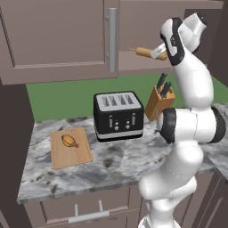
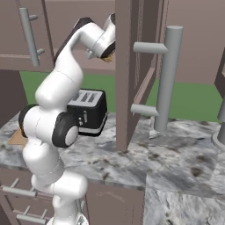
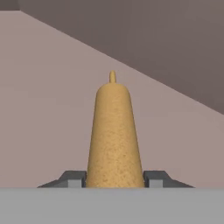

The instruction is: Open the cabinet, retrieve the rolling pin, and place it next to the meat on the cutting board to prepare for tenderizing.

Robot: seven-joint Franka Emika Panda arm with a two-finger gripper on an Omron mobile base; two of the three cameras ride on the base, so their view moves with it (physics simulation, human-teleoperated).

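The tan rolling pin (image 1: 143, 52) lies level inside the open cabinet (image 1: 147, 31), its thin handle pointing left. My gripper (image 1: 159, 54) is shut on its right part. In the hand view the rolling pin (image 3: 113, 131) runs away from me between the two dark fingertips (image 3: 72, 178), which press on both its sides, with the cabinet's shelf under it. The arm's own wrist hides most of the hand in the right base view. Far below to the left, the golden-brown meat (image 1: 69, 141) rests on the light-wood cutting board (image 1: 73, 156) on the counter.
A black toaster (image 1: 118, 116) stands in the middle of the marble counter (image 1: 120, 167), with a wooden knife block (image 1: 156, 103) to its right, under the gripper. The left cabinet door (image 1: 58, 35) is closed. The open door's long grey handle (image 2: 168, 79) juts out.
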